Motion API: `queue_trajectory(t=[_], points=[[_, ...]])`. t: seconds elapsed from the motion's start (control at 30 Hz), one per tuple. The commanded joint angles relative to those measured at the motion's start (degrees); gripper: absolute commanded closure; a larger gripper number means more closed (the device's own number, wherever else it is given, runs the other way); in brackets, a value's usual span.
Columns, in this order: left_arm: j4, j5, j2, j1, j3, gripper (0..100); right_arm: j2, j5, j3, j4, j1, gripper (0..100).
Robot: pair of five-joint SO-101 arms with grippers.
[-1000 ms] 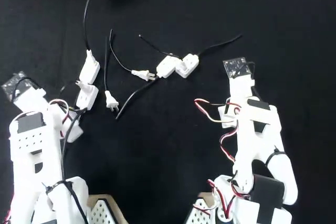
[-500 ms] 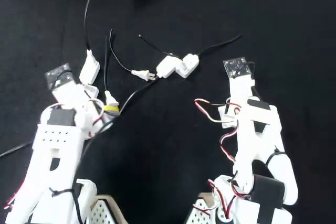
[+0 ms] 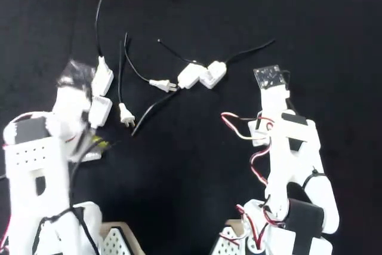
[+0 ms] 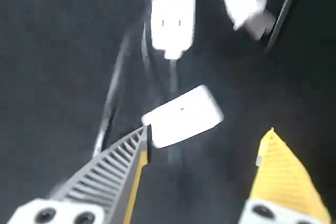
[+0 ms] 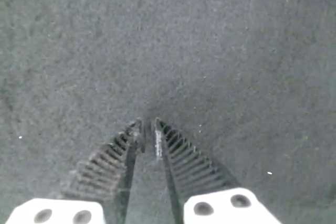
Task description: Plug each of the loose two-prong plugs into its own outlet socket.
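The left arm (image 3: pixel 36 171) and right arm (image 3: pixel 292 159) are blocky white plastic shells with black motor faces. The left one has a dotted panel and a black cable (image 3: pixel 71 177), and the right one trails looped red, white and black wires (image 3: pixel 253 135). The left gripper (image 4: pixel 208 130) pairs one ridged finger with a yellow one, while the right gripper (image 5: pixel 148 124) has two ridged fingers on white mounts with screw holes.

The tabletop (image 3: pixel 334 40) is covered in plain black. The outlet sockets (image 3: pixel 101 79) and two-prong plugs (image 3: pixel 126 114) are coloured white, their cords (image 3: pixel 97 22) black. On the left gripper (image 4: pixel 208 131), yellow is seen on the fingers (image 4: pixel 278 171); the right gripper (image 5: pixel 148 124) is ridged in dark grey.
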Motion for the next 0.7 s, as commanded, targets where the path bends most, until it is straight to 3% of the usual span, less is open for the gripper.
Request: queue_trajectory(t=[0.0,0.07,0.2,0.57,0.67], points=[[-4.9,-47.6,-1.1,-9.5,5.5,68,0.1,0.4,-0.2,-0.7,-0.8,96.9],[-13.0,-56.3,-0.7,-10.3,10.7,68,0.1,0.4,-0.3,-0.7,-0.8,96.9],[-29.2,-58.7,-0.5,-8.0,17.5,67,0.1,0.4,-0.3,-0.7,-0.8,96.9],[-29.2,-58.5,1.3,3.8,21.7,68,0.1,0.4,-0.3,-0.7,-0.8,96.9],[-33.4,-57.7,6.0,5.2,24.4,68,0.1,0.4,-0.3,-0.8,-0.8,96.9]])
